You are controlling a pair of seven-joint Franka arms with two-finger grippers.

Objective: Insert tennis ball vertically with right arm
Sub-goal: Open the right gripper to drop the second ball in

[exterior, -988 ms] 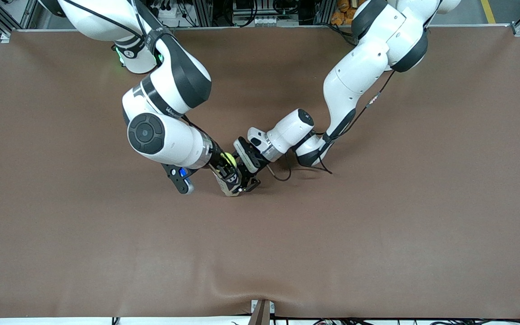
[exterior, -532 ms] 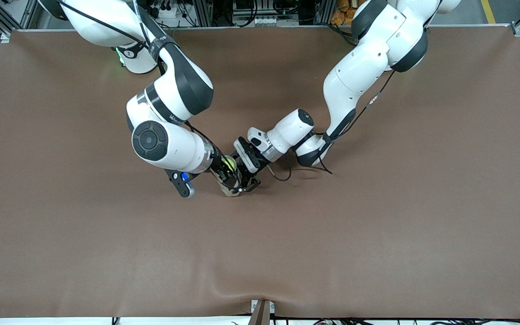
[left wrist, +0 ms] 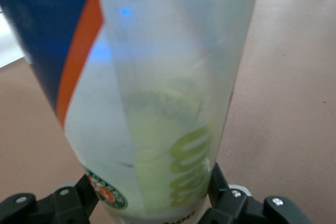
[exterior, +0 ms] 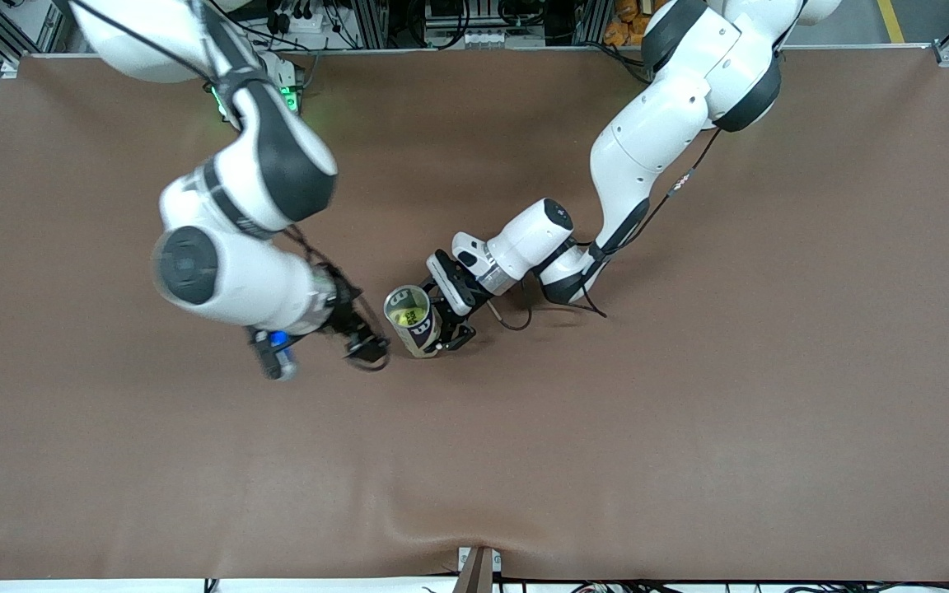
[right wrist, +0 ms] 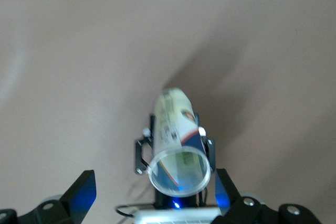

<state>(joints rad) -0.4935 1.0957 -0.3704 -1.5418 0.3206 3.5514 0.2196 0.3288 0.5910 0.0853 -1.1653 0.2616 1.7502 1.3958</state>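
bench (exterior: 689, 428): brown mat, rumpled at camera edge
tennis ball (exterior: 405, 314): inside upright clear can (exterior: 413, 322)
left pincer (exterior: 451, 328): clamped on can base
right pincer (exterior: 366, 346): spread wide, empty, beside can

You are looking at a robotics lab: two white arms (exterior: 656, 140) bolted along one edge of a brown-matted tabletop (exterior: 689, 428), with aluminium framing (exterior: 376, 21) and bundled cables (exterior: 516, 12) along that same edge.

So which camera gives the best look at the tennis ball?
The left wrist view: the tennis ball shows through the clear can. The front view shows only yellow-green down its mouth; in the right wrist view the ball can't be told.
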